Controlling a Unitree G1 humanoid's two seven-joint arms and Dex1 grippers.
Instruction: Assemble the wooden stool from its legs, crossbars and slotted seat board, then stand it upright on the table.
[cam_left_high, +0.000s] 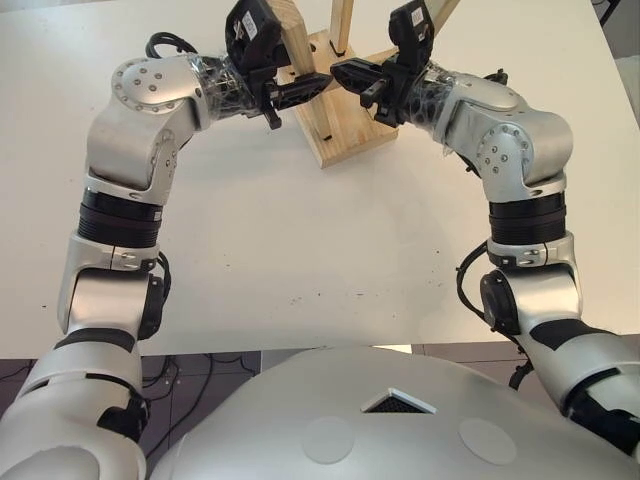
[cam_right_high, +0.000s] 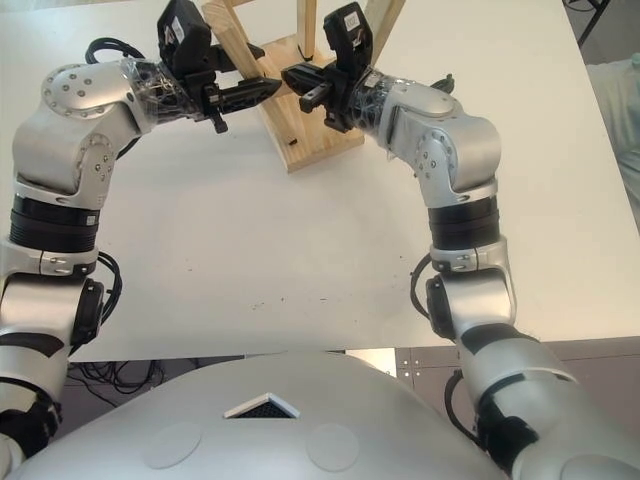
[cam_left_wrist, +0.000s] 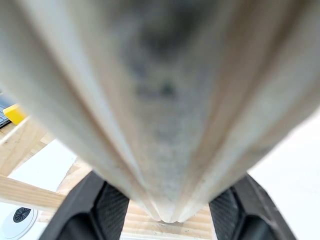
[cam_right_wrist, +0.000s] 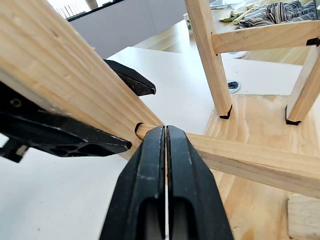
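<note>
Right fingers (cam_right_wrist: 145, 190) are pressed flat together with nothing between them. Their tips sit against the end of a crossbar (cam_right_wrist: 250, 160), just where it enters a slanting leg (cam_right_wrist: 60, 65). Left fingers (cam_right_wrist: 65, 137) are clamped on that same leg, one on each of its opposite faces. In the left wrist view the leg runs down the middle of the frame, with a dark pad in each lower corner.

Seen from the head, the two pairs of fingers meet at the upper middle of the frame. They point at each other from left and right and are near but apart.

Just under and behind them the slotted seat board (cam_left_high: 345, 145) lies on the white table (cam_left_high: 300, 250), its underside up. The legs rise from it toward the top edge of the frame. Beyond the held crossbar, in the right wrist view, two more legs (cam_right_wrist: 207, 55) stand in dark-edged slots in the board. A second crossbar (cam_right_wrist: 260, 37) joins them near the upper right of the frame.
</note>
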